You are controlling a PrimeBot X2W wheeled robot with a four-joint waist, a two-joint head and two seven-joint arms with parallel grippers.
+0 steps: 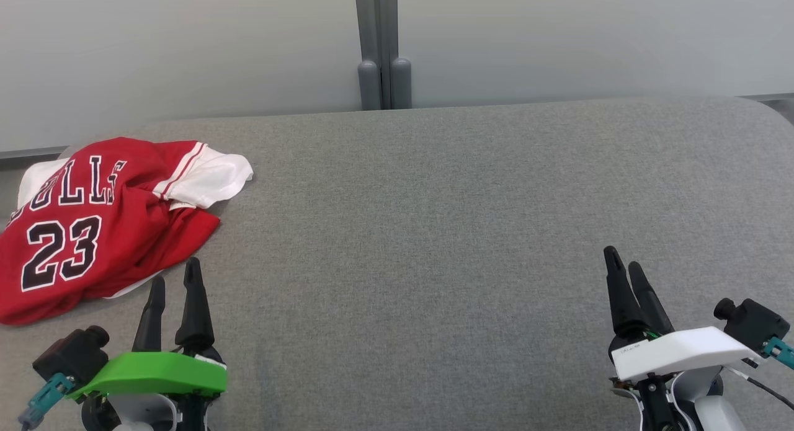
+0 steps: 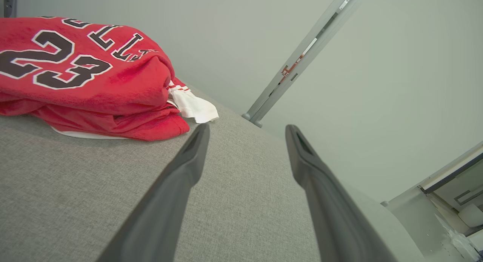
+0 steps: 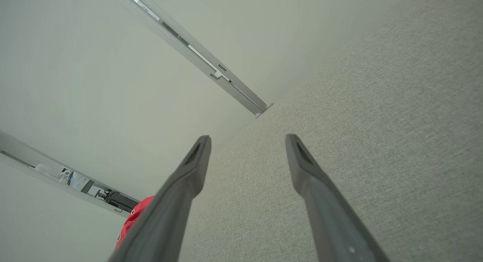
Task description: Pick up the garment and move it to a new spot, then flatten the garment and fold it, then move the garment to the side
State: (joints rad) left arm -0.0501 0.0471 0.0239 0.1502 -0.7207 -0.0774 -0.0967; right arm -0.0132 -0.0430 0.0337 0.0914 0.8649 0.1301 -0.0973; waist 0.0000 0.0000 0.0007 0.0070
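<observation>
I see the garment [image 1: 93, 226], a red jersey with white trim, black lettering and the number 23. It lies crumpled at the far left of the grey bench [image 1: 434, 232], with its left part running out of the head view. A white piece of the cloth sticks out of the heap towards the middle of the bench.

My left pincer [image 1: 175, 271] sits near the front left of the bench, just beside the jersey's nearest red edge and not touching it. Its two dark fingers are spread with nothing between them. In the left wrist view the cloth lies off to the left of the fingertips.

My right pincer [image 1: 624, 258] is well apart from the jersey, at the front right over bare grey fabric, its fingers likewise spread and empty.

Behind the bench stands a pale wall panel [image 1: 558, 40] with a grey post [image 1: 383, 46] at its middle.
</observation>
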